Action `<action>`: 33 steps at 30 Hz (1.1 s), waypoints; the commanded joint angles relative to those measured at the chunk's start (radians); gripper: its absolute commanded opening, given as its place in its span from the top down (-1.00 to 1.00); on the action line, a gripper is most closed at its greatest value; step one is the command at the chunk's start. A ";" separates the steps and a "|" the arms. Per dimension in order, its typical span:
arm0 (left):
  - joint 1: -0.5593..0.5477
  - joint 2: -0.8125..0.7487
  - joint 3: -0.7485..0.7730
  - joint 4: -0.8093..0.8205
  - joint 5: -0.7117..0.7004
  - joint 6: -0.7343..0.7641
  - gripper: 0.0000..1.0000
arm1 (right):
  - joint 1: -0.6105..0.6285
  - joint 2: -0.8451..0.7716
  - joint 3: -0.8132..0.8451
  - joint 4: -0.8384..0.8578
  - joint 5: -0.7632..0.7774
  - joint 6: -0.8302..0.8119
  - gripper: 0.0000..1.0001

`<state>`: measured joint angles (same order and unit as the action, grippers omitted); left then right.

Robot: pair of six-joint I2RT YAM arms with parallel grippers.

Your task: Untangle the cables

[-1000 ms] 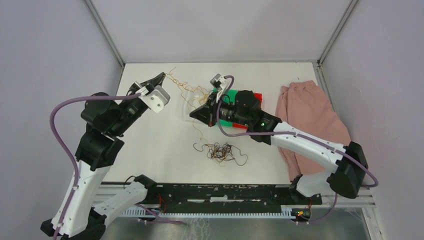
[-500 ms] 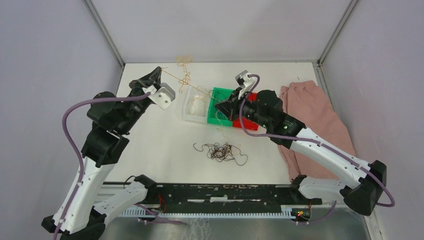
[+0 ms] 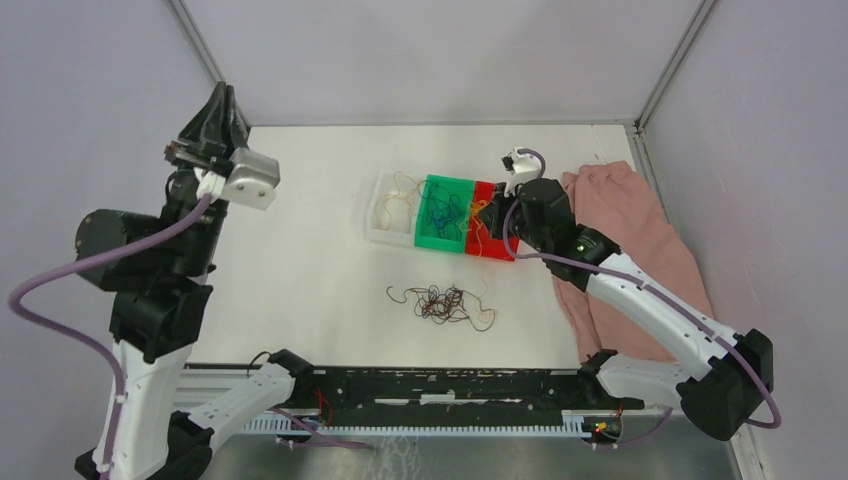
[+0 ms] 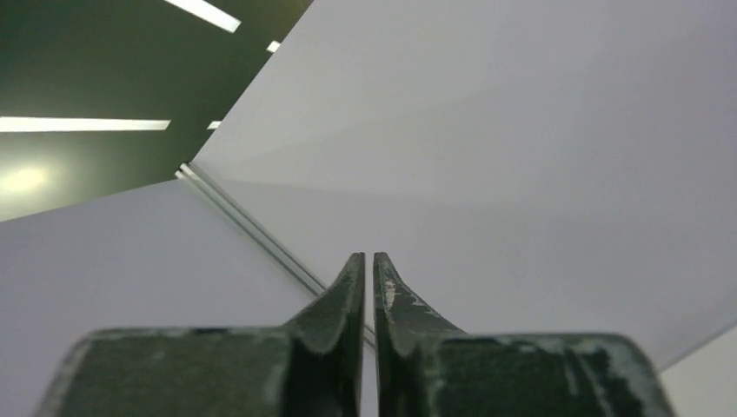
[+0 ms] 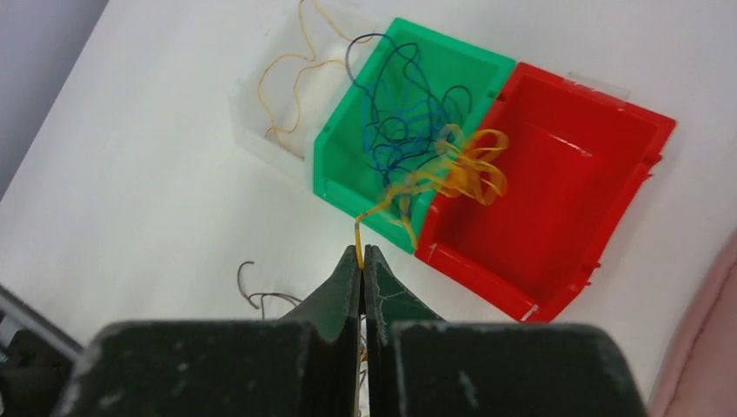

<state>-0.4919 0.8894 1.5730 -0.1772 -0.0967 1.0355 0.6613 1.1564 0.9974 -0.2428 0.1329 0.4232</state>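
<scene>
Dark brown tangle (image 3: 440, 303) lies loose on the tabletop (image 3: 300, 260), nearest the bases. Right gripper (image 5: 362, 252): jaws clamped on a yellow-tan strand (image 5: 465, 169). The strand runs straight away from the tips, loops over the wall between green bin (image 5: 343, 187) and red bin (image 5: 556, 182). Blue cables (image 5: 408, 122) sit in green. Left gripper (image 4: 367, 261): jaws together, nothing seen between them, high by the far-left wall and well apart. Right arm is nearer.

The right gripper (image 5: 362, 254) hides the end of its yellow cable (image 5: 408, 184) and most brown cables (image 5: 252, 297); the edge crops the pink cloth (image 5: 708, 334).
</scene>
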 commanded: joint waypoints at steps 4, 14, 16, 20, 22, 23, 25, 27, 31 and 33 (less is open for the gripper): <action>0.000 -0.088 -0.082 -0.326 0.311 -0.241 -0.22 | 0.003 0.004 0.123 0.159 -0.365 0.005 0.99; 0.000 -0.086 -0.194 -0.410 0.704 -0.390 -0.50 | 0.005 0.113 0.387 0.105 -0.754 -0.003 0.99; 0.001 -0.062 -0.186 -0.402 0.732 -0.361 -0.47 | 0.016 0.136 0.412 0.134 -0.800 0.034 0.99; 0.001 -0.006 -0.157 -0.392 0.749 -0.353 -0.45 | 0.081 0.196 0.490 0.085 -0.813 0.009 0.99; 0.000 0.013 -0.143 -0.418 0.769 -0.335 -0.44 | 0.126 0.231 0.542 0.028 -0.803 -0.032 0.99; 0.001 0.023 -0.135 -0.439 0.779 -0.325 -0.42 | 0.145 0.248 0.565 0.003 -0.799 -0.049 0.99; 0.000 0.046 -0.111 -0.528 0.803 -0.282 -0.38 | 0.179 0.277 0.602 -0.035 -0.785 -0.077 0.99; 0.000 0.073 -0.084 -0.661 0.822 -0.207 -0.35 | 0.204 0.298 0.629 -0.057 -0.775 -0.090 0.99; 0.000 0.086 -0.064 -0.865 0.810 -0.066 -0.25 | 0.223 0.319 0.660 -0.090 -0.771 -0.105 0.99; 0.000 0.070 -0.074 -0.884 0.784 -0.029 -0.19 | 0.224 0.321 0.666 -0.107 -0.772 -0.112 0.99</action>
<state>-0.4923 0.9787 1.4731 -0.8871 0.6899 0.8539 0.8761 1.4841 1.5929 -0.3393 -0.6250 0.3462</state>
